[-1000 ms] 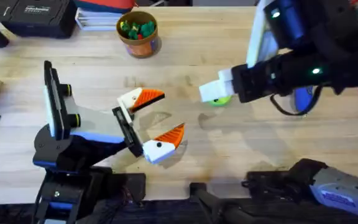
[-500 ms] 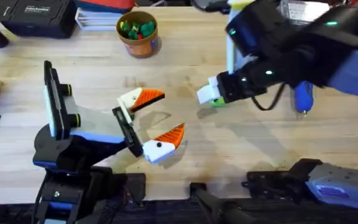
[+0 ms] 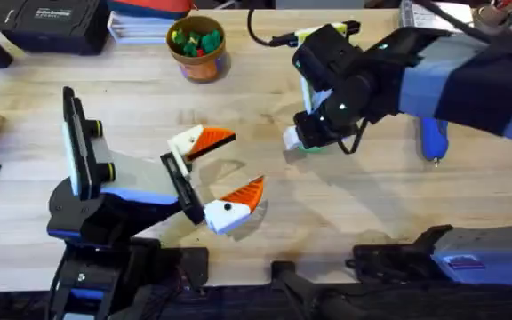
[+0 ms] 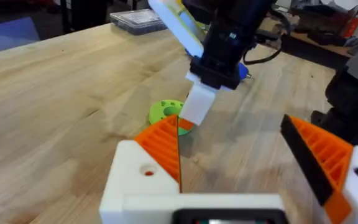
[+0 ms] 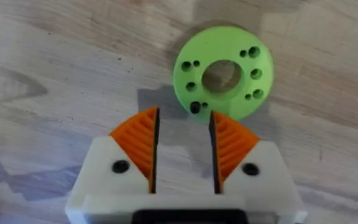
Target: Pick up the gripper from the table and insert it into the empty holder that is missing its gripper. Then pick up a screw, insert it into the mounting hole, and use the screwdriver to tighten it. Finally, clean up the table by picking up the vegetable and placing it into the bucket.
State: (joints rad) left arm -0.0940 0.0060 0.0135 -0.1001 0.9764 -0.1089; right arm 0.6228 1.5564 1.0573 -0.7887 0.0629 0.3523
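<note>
Overhead: right gripper reaches across mid-table and hangs just over the lime-green disc, which it mostly covers. The left gripper rests low on the table, jaws spread wide, nothing between them. The bucket stands at the far edge, left of centre, with small coloured pieces already inside; the dark teal-green one among them looks like the vegetable. The screwdriver lies flat, partly under the right forearm. Left wrist: left gripper open, its two orange pads well apart; beyond them the right arm's white finger stands just beside the disc. Right wrist: right gripper shows jaws parted a little, empty, tips just short of the disc. Judgement: the screwdriver is rigid, smooth, and heavier than the printed parts, so it may roll or slip; take it across the mid-barrel, not the thin tip. The bucket looks light and could tip if bumped.
</note>
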